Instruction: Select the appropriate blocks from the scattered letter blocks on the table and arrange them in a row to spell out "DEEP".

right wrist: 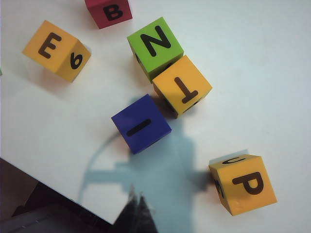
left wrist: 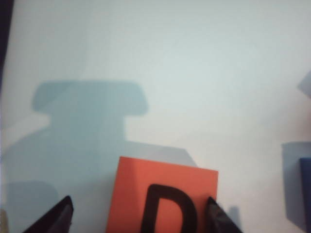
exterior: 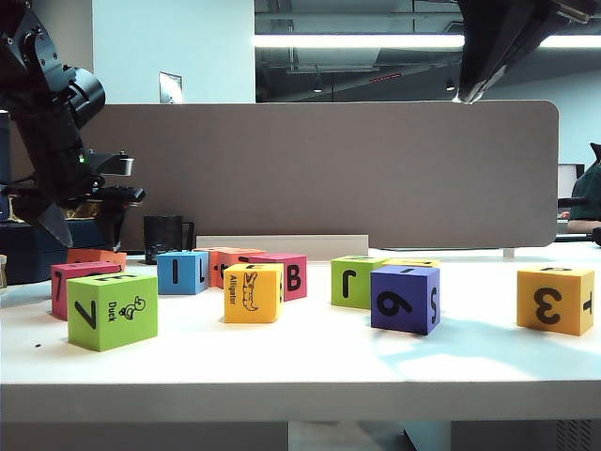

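Exterior view: we note the blocks lie scattered across the counter (exterior: 310, 362), not yet in a row. The lime green block (exterior: 112, 311) marked N and Duck sits at the front left, the yellow Alligator block (exterior: 253, 292) near the middle, and the yellow-orange block (exterior: 555, 299) marked 3 far to the right, well apart from the others. The purple block (exterior: 405, 299) marked 6 stands between them. The left gripper (exterior: 83, 224) hangs at the far left above the orange block (exterior: 96, 256) at the back. The right gripper (exterior: 467, 94) is raised high at the top right.

Left wrist view: the left gripper (left wrist: 140, 216) has its jaws spread wide, either side of the orange block (left wrist: 162, 196) showing a D. We see no firm clamp; it holds nothing.

Right wrist view: the right gripper (right wrist: 138, 209) is closed and empty, hovering above the counter edge. An E block (right wrist: 57, 50) and a P block (right wrist: 243, 183) lie well apart.

Progress: we judge DEEP is barely begun; only the D is being dealt with, and the row is not formed.
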Available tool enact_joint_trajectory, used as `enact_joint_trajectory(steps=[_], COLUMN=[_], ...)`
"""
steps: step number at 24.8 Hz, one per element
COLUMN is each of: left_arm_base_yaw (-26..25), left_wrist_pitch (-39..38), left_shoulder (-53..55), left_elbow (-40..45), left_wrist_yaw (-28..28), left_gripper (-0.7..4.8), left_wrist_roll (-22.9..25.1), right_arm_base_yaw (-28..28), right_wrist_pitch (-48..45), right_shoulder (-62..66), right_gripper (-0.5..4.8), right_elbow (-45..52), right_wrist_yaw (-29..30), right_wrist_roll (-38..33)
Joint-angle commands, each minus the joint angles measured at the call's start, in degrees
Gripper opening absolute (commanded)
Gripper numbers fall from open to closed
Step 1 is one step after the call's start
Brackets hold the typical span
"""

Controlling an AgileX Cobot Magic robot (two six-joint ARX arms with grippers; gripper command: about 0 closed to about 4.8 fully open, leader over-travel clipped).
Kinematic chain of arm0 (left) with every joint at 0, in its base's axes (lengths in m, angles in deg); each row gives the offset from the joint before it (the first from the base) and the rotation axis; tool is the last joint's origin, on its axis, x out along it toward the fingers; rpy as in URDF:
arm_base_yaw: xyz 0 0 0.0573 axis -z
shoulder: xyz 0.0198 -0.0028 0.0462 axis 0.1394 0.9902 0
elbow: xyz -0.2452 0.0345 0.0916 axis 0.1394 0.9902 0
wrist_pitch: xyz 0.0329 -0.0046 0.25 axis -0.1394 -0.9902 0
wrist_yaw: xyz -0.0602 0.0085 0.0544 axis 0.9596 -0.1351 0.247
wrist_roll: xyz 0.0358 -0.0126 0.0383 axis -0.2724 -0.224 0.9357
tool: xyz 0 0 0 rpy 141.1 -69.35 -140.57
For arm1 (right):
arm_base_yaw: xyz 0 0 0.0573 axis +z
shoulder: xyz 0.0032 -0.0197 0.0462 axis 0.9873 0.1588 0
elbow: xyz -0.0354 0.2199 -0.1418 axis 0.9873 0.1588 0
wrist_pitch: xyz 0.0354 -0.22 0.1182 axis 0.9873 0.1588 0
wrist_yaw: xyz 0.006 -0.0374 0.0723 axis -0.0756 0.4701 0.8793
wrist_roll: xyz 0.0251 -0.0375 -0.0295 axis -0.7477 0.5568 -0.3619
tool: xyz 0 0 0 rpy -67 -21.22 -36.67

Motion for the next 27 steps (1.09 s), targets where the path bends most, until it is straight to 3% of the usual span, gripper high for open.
enact_joint_trajectory(steps=[1,8,15,19,23,27], left_arm_base_yaw=[-0.28,-0.24,0.24,1.03,1.99,2.29], left_wrist_pitch=[-4.48,-9.88,-12.52,-12.94,-13.97,-13.75], left_shoulder=[0.44,0.44,0.79,0.79,0.90,0.92], left_elbow=[-2.64,-7.98,-8.17,-8.20,-8.20,-8.20], left_wrist_yaw=[-1.88,2.38,2.75,10.32,10.03,8.50], left_gripper=[3.45,3.45,3.44,3.46,3.84,3.84], left_wrist_roll=[0.20,0.17,0.17,0.63,5.27,5.38], right_arm_base_yaw=[0.07,0.07,0.07,0.07,0.07,0.07], right_wrist_pitch=[-0.28,-0.44,-0.52,-0.42,0.26,0.35], right_shoulder=[-0.11,-0.09,-0.09,-0.09,-0.09,-0.09], right_gripper=[-0.02,-0.01,-0.01,-0.01,-0.01,-0.01], right_elbow=[-0.28,-0.28,-0.26,-0.26,-0.26,-0.26], right_wrist_yaw=[-0.04,-0.07,-0.04,-0.04,-0.02,-0.02], right_wrist_roll=[-0.04,-0.04,-0.04,-0.04,-0.04,-0.04])
